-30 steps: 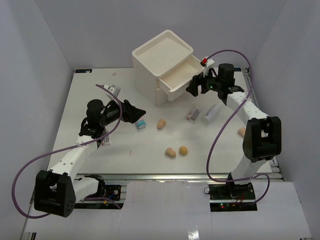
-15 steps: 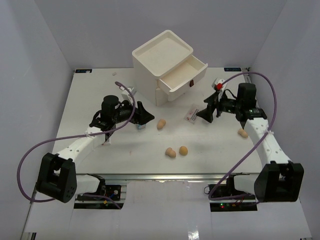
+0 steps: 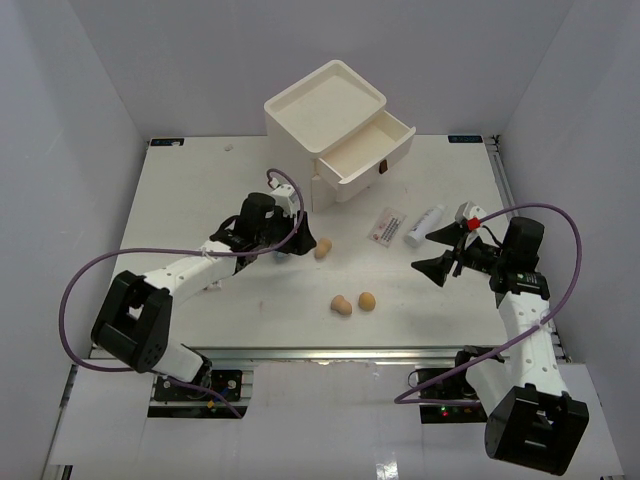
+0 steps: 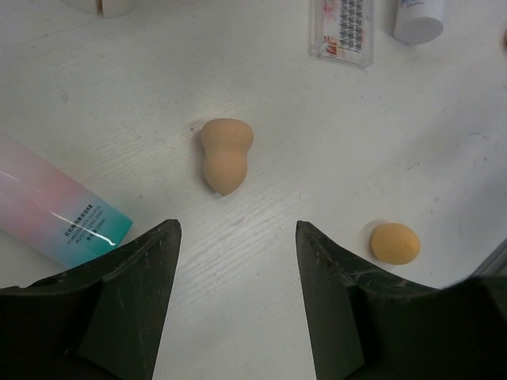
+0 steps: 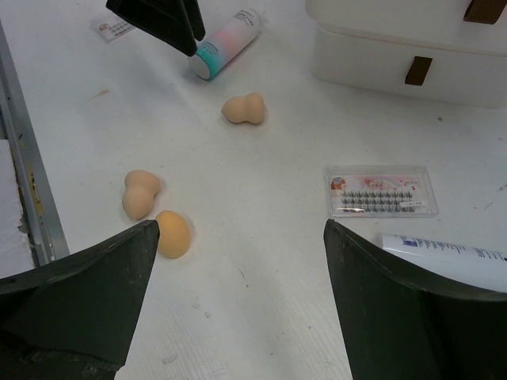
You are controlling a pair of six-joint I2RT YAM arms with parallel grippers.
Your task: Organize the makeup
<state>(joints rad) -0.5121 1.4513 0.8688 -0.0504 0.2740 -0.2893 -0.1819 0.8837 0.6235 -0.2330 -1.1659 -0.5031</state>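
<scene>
The left fingers (image 4: 131,305) are spread apart and hold nothing. They hover low over the tabletop (image 3: 190,190), aimed at a tan gourd-shaped sponge (image 4: 226,154) that lies just ahead of them, in line with the gap and untouched. A pink tube with a teal cap (image 4: 55,210) lies on its side just beside these fingers.

To the right of the sponge lie a clear lash packet (image 4: 342,28) with red print and a white bottle (image 3: 424,225), near each other. The right fingers (image 5: 79,301) are also spread wide and empty. They are held above the right side of the tabletop, apart from every item and facing left across it.

Two more sponges (image 3: 342,305) sit close together towards the near edge, at centre. A fourth sponge cannot be made out and may be hidden under the right arm.

At the far side stands the white drawer box (image 3: 325,110), with one drawer (image 3: 365,155) pulled open and seemingly empty.

Every visible item is on the tabletop, so the sorting appears barely begun. The step in hand looks like the left arm's approach to the lone sponge. The next move would call for lowering the fingers around the sponge's sides, closing gently because it is soft, then carrying it to the open drawer.
</scene>
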